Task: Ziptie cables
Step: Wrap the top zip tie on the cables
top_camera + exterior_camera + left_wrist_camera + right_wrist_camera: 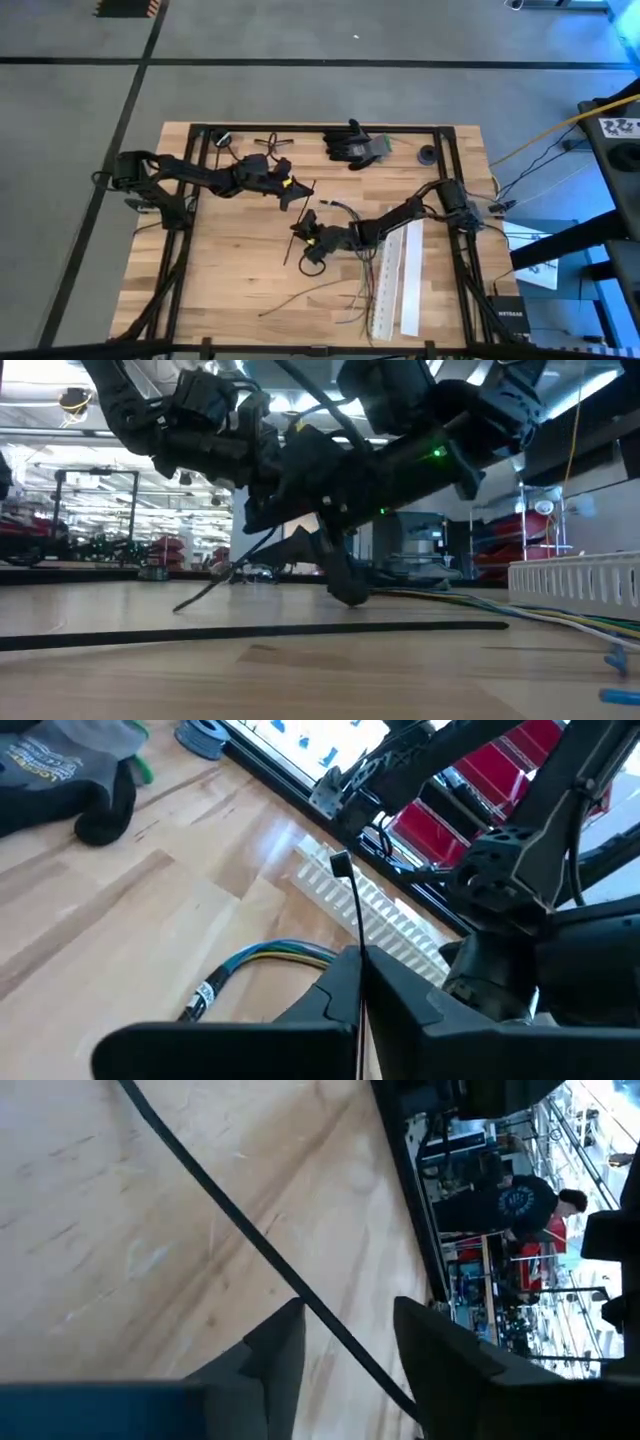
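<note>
Pinching a thin black ziptie [352, 920] between its pressed-together fingers, the left gripper [292, 190] hung near the table's middle, while the right gripper [312, 246] stood spread astride a dark strap [240, 1230] just beside it. Steady alignment of tip and head would probably serve best. The cables [345, 290] lay nearby beside white strips [395, 280]. A gloves' [60, 770] label was unreadable.
</note>
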`<state>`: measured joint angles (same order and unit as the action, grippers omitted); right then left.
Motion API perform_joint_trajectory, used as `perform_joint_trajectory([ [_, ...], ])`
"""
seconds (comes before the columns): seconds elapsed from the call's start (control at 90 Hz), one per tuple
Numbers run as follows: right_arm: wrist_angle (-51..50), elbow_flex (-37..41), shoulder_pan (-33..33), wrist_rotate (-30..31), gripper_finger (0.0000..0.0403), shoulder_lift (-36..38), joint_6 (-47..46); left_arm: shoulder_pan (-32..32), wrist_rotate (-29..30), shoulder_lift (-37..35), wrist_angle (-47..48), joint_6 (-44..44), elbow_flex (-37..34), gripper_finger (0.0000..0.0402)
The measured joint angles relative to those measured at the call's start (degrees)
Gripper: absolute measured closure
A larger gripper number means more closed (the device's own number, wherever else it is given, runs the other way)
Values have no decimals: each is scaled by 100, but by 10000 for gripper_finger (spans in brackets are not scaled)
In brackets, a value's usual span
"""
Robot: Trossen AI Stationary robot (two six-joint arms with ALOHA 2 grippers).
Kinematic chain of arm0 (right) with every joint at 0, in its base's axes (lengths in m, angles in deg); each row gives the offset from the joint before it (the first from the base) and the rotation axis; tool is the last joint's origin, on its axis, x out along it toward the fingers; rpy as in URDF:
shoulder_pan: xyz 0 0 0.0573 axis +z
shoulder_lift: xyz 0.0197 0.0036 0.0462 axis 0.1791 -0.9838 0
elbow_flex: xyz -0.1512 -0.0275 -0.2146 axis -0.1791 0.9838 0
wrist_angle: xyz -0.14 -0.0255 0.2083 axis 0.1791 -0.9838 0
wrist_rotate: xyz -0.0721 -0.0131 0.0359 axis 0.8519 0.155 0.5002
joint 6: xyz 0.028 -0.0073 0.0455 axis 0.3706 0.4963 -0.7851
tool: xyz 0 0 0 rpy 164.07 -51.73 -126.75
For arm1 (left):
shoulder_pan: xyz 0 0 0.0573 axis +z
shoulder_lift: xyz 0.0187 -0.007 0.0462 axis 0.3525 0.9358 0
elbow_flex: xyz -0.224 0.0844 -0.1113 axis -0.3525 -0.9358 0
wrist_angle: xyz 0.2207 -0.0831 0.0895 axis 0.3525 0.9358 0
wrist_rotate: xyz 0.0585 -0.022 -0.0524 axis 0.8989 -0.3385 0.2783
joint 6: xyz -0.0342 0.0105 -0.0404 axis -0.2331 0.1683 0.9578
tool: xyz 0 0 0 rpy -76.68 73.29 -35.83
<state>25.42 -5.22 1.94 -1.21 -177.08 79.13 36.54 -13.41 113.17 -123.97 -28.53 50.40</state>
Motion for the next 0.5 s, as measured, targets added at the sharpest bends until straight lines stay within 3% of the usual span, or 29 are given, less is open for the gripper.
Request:
perform_joint_trajectory([
  [0.222,-183,0,-102,-275,391,4,-612,-4,-2,0,7,-63,0,401],
  [0.367,-177,-22,-128,-360,399,-4,-821,-4,-2,0,11,-72,0,401],
  [0.5,-237,-4,-156,-590,402,23,-1701,-5,-3,0,36,-161,-1,401],
])
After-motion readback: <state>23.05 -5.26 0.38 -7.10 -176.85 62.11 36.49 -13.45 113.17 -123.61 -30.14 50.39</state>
